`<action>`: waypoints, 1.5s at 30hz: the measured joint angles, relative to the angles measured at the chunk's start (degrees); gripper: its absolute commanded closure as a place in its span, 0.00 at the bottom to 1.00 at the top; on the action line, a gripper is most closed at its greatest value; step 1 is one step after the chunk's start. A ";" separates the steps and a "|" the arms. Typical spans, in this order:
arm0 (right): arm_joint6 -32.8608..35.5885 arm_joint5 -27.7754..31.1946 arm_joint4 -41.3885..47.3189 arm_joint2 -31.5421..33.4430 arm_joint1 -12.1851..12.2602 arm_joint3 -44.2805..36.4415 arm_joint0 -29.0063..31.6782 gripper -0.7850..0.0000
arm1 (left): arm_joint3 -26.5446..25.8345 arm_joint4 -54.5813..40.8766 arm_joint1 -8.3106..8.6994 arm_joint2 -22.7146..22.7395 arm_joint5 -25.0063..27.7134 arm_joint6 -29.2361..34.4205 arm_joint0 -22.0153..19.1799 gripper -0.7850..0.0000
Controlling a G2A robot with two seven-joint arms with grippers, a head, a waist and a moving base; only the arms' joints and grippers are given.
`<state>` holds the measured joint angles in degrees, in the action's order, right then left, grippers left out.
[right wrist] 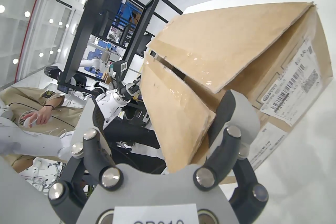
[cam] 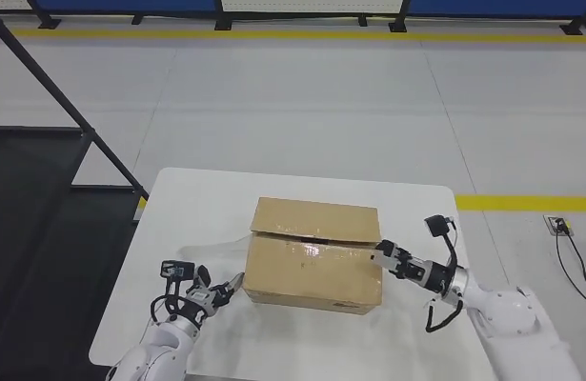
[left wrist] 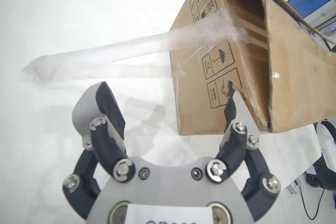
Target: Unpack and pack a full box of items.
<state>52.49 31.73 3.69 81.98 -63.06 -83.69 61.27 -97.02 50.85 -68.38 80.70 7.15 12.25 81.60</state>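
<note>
The box [cam: 314, 257] is seen sitting on the middle of the tabletop [cam: 207, 200], its lid flaps loosened but not yet thrown back, so the unpacking is judged barely begun. At the box's left end the left tool [left wrist: 168, 91] is held wide with nothing gripped, one fingertip [left wrist: 231, 101] right against the cardboard near the lower corner. A strip of clear tape [left wrist: 147, 43] is stretched from that same end out over the tabletop, one end stuck to the box. At the box's right end the right tool [right wrist: 161, 104] is spread wide too, and the corner of the near flap [right wrist: 178, 72] is taken between its fingers but not pinched. For a clean opening, that corner should be clamped firmly and swung up about its fold, not dragged sideways. The box is best steadied from its left end, and the tape should be watched, since it could tug the box along.
</note>
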 measured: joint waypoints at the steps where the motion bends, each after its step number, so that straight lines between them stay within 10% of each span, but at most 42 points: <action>1: 0.68 0.57 1.17 0.14 0.08 0.09 0.10 0.00 | -0.04 0.16 0.00 -0.10 0.01 0.09 -0.02 0.00; 15: 12.86 7.22 18.13 0.74 2.65 -7.12 4.05 0.00 | -2.41 -7.14 -0.37 1.86 0.16 -2.51 0.52 0.00; 24: 11.48 8.62 11.12 -5.20 8.40 -15.53 7.44 0.00 | -8.38 -8.32 0.62 4.91 11.89 1.95 4.88 0.00; 32: 7.60 12.48 8.93 -12.10 13.05 -11.71 5.52 0.00 | -8.59 -3.17 1.72 6.25 18.26 10.00 7.21 0.00; 39: 8.20 7.78 31.53 -13.47 12.89 -3.79 0.25 0.00 | -6.64 -0.04 1.92 5.30 16.68 11.57 6.02 0.00; 45: 8.18 8.06 29.71 -13.46 12.90 -3.96 0.39 0.00 | -6.12 0.65 1.85 4.40 14.79 10.88 5.20 0.00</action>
<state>60.67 39.79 33.39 68.52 -50.16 -87.65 61.66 -103.14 51.50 -66.53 85.11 21.94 23.13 86.80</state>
